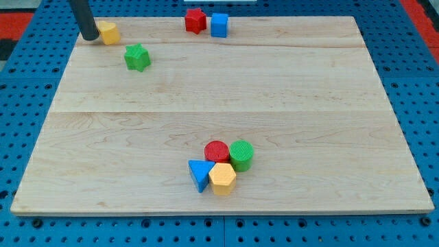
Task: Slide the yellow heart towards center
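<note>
Up at the view's top-left corner of the board (384,103) sits the yellow heart (108,32), close to the edge. Right at its left side, touching or nearly so, is my tip (90,38). No fingers on this rig, just a plain rod, so nothing opens or grips; it holds nothing & can only push.

Heart looks like a small, light, rigid block w/ a smooth face on smooth wood, so prob. slides easily and may spin if hit off-centre. Best contact: its upper-left side, pushing toward the view's bottom-right.

Green star (137,57) sits just below-right of the heart, prob. in the push path. Red star (195,20) & blue cube (219,25) are side by side at the top edge. Near the bottom: red cylinder (217,151), green cylinder (241,154), blue triangle (199,173) & yellow hexagon (222,178), bunched together.

No containers in view.
</note>
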